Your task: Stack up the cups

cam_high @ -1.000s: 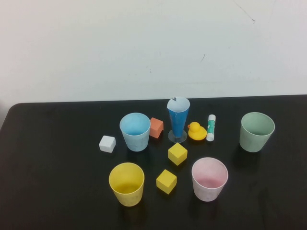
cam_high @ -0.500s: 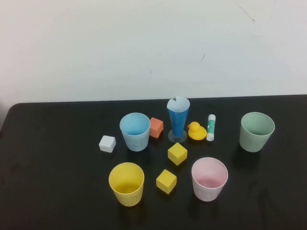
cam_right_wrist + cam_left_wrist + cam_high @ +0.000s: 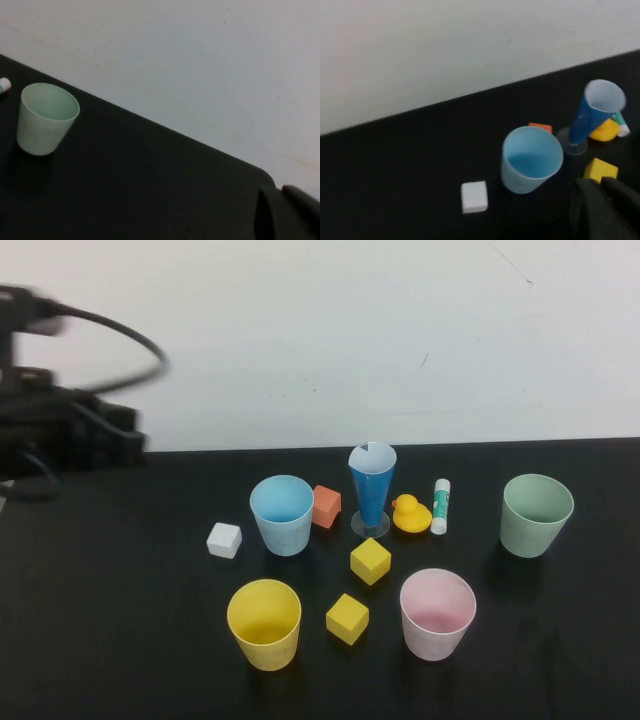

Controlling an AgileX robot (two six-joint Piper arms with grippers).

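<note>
Since the earlier frames, where no arm was visible, the left arm (image 3: 60,430) has come into the high view at the far left, above the back edge of the black table (image 3: 120,640); nothing on the table has changed place. Its left gripper (image 3: 605,207) shows only as a dark shape in the corner of the left wrist view, and its jaws are closed with nothing between them. The right gripper (image 3: 287,210) appears only as a dark corner in the right wrist view, and its jaws are closed with nothing between them too. The light blue cup (image 3: 282,514) stands upright near the middle of the table, just beside the orange block (image 3: 326,506) and near the white cube (image 3: 224,540). The yellow cup (image 3: 264,623) stands upright nearer to the robot, well apart from the blue one, with a yellow cube (image 3: 347,618) beside it. The pink cup (image 3: 437,613) and the green cup (image 3: 536,514) stand at the right.
</note>
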